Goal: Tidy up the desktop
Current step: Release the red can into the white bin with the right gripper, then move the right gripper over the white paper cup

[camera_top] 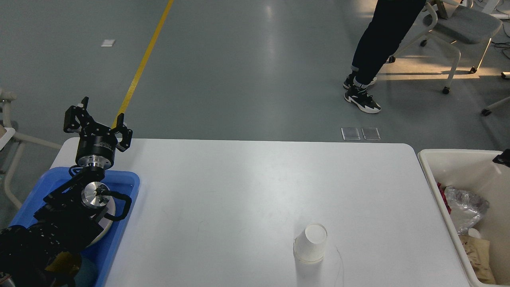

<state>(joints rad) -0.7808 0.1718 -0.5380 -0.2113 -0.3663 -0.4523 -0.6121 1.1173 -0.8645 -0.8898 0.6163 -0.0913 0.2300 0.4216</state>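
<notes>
Head view. The desktop is a large white surface with rounded corners; it fills the lower centre of the frame, and grey floor lies beyond its far edge.

A white paper cup stands upside down on the surface, right of centre and close to the near edge. It is well apart from every other item.

A blue tray sits at the left end of the surface. The left arm enters from the lower left and passes over the tray, covering most of it. A round white item lies in the tray under the arm; what it is cannot be told.

The left gripper is raised above the far left corner of the surface. Its two black fingers are spread apart, with nothing between them.

A cream bin stands just beside the right end of the surface. It contains a crumpled clear plastic bag, brown paper and a small red item at its left wall.

Only a small dark part of the right arm shows at the right frame edge, above the bin; the state of the right gripper cannot be told.

On the floor beyond: a yellow line, a person's legs in dark trousers and black-and-white trainers, and a grey wheeled chair.
</notes>
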